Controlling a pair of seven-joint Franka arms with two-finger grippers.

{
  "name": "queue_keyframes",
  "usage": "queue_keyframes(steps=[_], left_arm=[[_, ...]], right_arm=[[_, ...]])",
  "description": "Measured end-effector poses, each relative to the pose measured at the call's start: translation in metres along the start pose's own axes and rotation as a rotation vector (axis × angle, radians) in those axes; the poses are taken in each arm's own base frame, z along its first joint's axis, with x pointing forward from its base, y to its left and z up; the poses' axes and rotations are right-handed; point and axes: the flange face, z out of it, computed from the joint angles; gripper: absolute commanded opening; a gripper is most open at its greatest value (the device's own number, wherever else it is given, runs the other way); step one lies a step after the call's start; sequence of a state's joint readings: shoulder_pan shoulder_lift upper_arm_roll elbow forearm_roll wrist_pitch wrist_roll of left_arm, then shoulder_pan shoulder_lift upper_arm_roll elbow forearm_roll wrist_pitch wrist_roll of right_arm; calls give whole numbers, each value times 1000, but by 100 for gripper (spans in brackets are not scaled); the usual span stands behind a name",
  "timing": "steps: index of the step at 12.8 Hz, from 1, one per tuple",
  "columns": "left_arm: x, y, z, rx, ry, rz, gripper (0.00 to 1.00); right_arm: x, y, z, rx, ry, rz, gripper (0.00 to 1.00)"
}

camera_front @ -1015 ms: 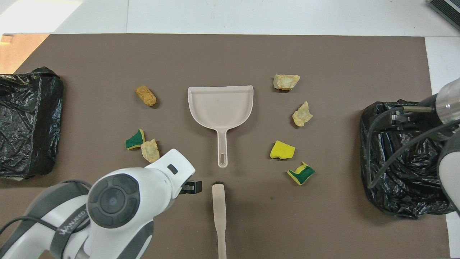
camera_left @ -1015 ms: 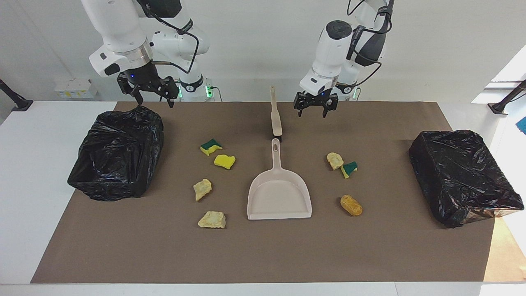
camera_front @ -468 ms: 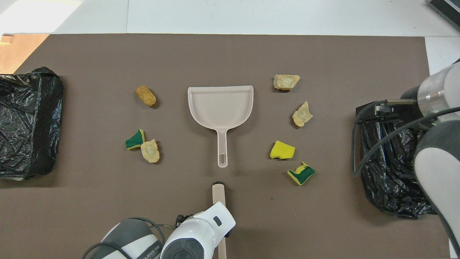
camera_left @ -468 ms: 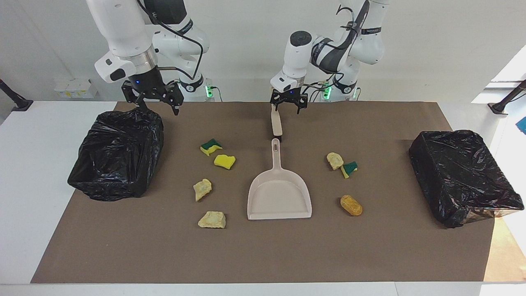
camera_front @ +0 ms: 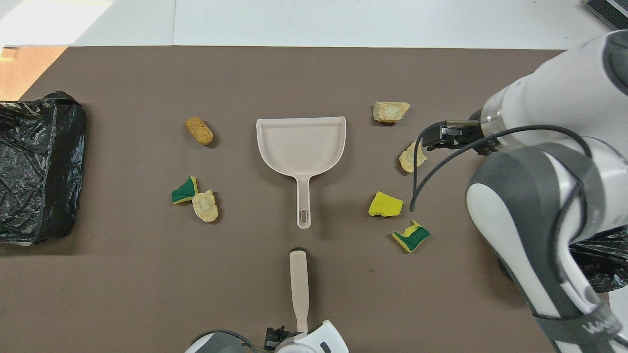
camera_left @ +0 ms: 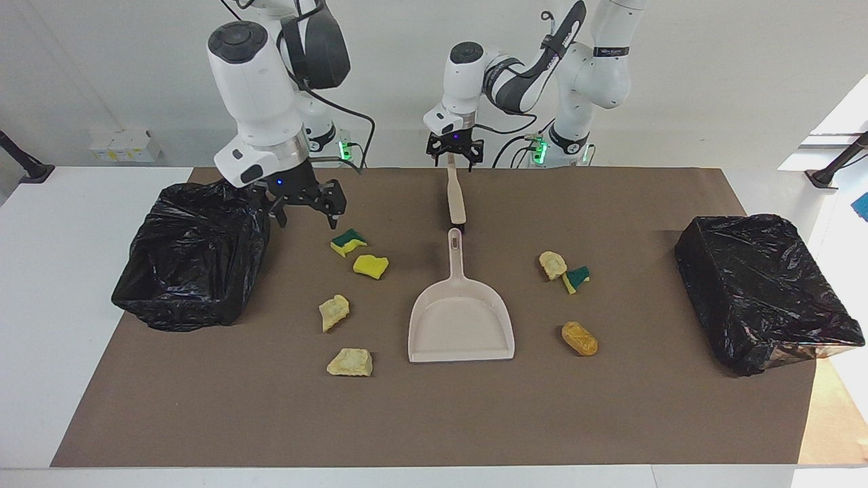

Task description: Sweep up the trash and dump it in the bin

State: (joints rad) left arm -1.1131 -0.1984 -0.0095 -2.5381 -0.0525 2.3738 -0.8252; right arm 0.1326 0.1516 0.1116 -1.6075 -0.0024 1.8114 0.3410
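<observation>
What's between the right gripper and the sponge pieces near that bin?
A beige piece on the mat and, seen from overhead, a loop of the arm's black cable. The right gripper hangs open over the mat beside the bin, with the green-and-yellow sponge piece and the yellow one lying clear of other things.

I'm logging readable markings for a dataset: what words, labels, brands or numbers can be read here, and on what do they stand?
Dark lettering on the right arm's white link: cut off and too blurred to read.
White boxes by the wall: yellow labels, too small to read.
Beige plastic dustpan, beige hand brush, black bag-lined bins: no text visible.
</observation>
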Motion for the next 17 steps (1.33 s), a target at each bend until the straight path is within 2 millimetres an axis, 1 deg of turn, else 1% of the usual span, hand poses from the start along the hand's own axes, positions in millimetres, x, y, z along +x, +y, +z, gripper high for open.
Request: queue_keyframes(steps=[1,2,3,4,5,7,8,9,10,11,12,14,16,17], left_arm=[[-3,4,8,1,-1,-3,100],[-6,9,17,0,1,-15,94],[-8,14,24,-3,4,-29,90],[-9,16,29,-3,4,-37,88],[-9,16,31,-1,3,-41,85],[-6,16,29,-7,6,-50,78],[-5,16,27,-9,8,-53,70],[-5,15,24,-12,9,-59,64],[-4,15,21,-14,10,-70,61],[-5,14,17,-11,7,-78,53],[-6,12,13,-7,3,-81,42],[-7,10,7,-4,-1,-85,0],[-8,9,7,5,-8,-90,0],[-7,8,7,8,-11,-96,0]], right_arm=[[4,-21,20,6,0,9,100],[3,-46,40,12,-2,9,100],[1,-68,53,15,-6,7,100],[-2,-84,62,15,-16,5,100],[-6,-103,71,13,-26,4,100],[-19,-151,94,9,-27,15,100],[-24,-171,107,5,-29,23,100],[-28,-188,117,2,-32,25,100],[-33,-204,126,-4,-33,25,100],[-36,-218,134,-8,-30,25,100],[-40,-229,141,-10,-26,18,100],[-49,-246,156,-17,-23,-11,100],[-59,-267,168,7,0,-43,99],[-62,-270,175,14,4,-48,99]])
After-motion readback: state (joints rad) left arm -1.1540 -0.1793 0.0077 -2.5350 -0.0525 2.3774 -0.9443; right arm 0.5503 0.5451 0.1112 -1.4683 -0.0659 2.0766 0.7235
